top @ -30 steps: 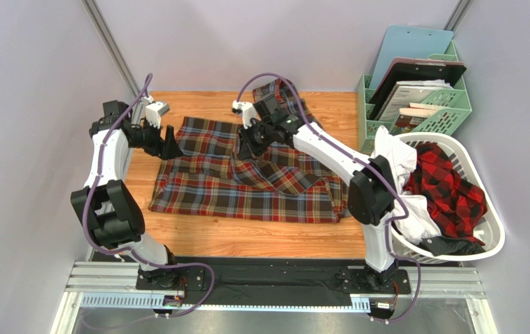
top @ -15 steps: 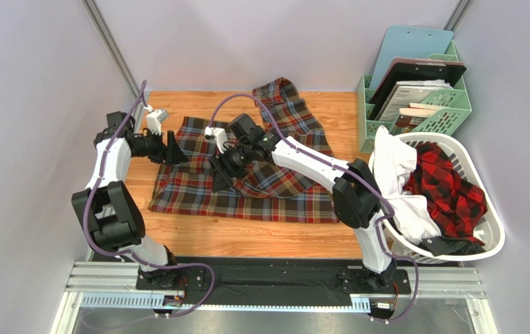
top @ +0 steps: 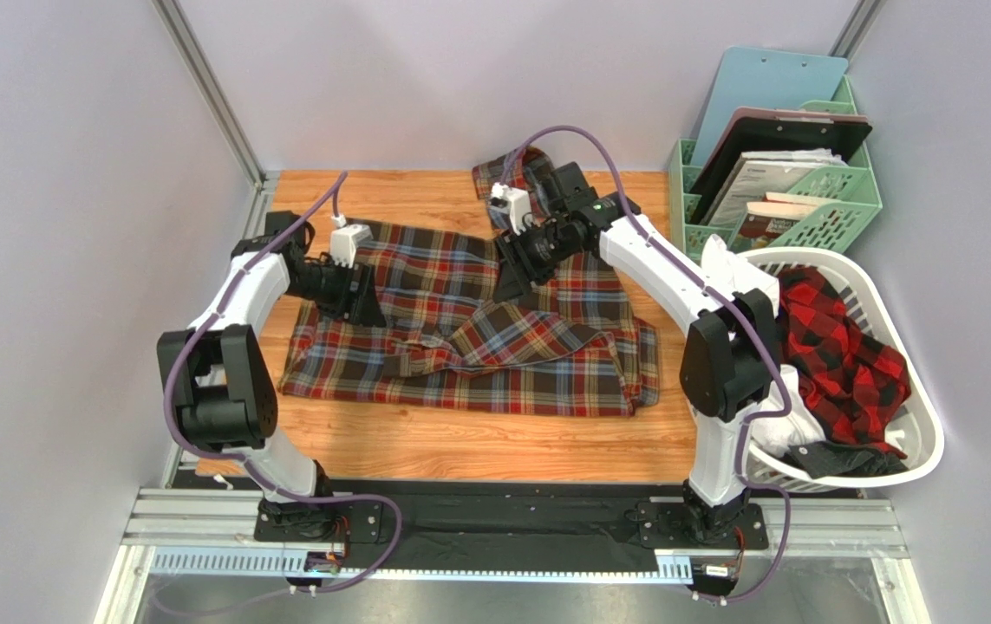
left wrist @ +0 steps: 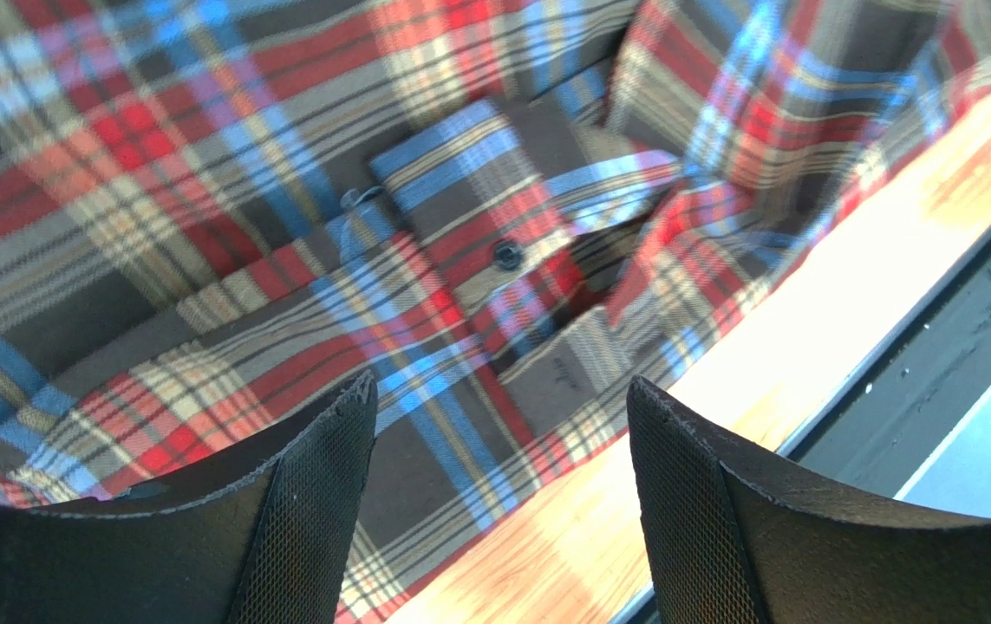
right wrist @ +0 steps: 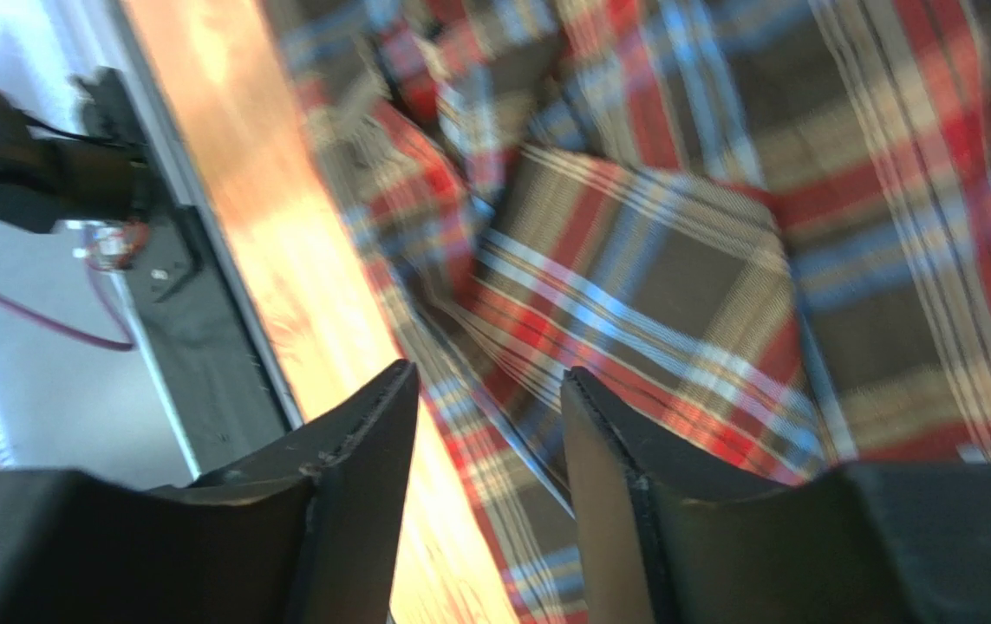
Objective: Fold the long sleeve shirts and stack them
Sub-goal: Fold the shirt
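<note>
Swung back to twelve o'clock, the right gripper overhangs the dark brown-olive tartan flannel shirt, spread centrally; the left gripper is at its ten o'clock. Left wrist: jaws parted, empty, over a buttoned cuff. Right wrist: likewise parted, empty. A low pass could drag the loose sleeve fold open.

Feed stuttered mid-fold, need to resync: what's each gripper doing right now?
Left gripper: open, jaws apart above the brown tartan shirt, holding nothing.
Right gripper: open, jaws apart over the same shirt, holding nothing.
</note>
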`<state>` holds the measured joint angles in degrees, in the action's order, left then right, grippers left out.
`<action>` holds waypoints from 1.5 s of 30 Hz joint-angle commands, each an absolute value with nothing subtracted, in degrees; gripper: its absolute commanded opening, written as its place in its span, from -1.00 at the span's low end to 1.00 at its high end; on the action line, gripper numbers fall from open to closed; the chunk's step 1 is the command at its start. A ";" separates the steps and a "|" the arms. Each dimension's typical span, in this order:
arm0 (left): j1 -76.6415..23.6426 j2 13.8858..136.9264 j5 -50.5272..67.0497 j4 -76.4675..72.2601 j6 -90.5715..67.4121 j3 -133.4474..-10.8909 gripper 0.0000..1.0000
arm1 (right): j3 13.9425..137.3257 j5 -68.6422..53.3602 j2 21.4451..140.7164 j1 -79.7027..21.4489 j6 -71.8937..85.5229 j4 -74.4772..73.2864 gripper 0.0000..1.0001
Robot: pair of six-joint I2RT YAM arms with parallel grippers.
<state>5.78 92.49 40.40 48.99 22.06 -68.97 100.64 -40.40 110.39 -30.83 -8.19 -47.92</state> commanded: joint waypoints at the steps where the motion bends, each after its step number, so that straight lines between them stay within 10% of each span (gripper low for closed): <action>1: 6.33 95.79 38.49 52.73 19.25 -71.02 0.52 | 97.74 -35.34 108.46 -31.47 -11.78 -52.12 -0.05; 34: 0.26 109.42 42.18 58.45 13.71 -68.55 0.26 | 90.53 -32.25 103.71 -23.82 -14.15 -54.14 -0.15; 45: -1.84 99.24 47.99 60.90 17.83 -70.65 -1.00 | 89.21 -32.34 104.15 -22.24 -14.33 -54.23 -0.21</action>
<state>0.16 106.15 43.81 58.52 15.57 -67.79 88.18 -31.53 105.62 -23.24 -13.41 -54.19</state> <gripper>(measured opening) 0.026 0.397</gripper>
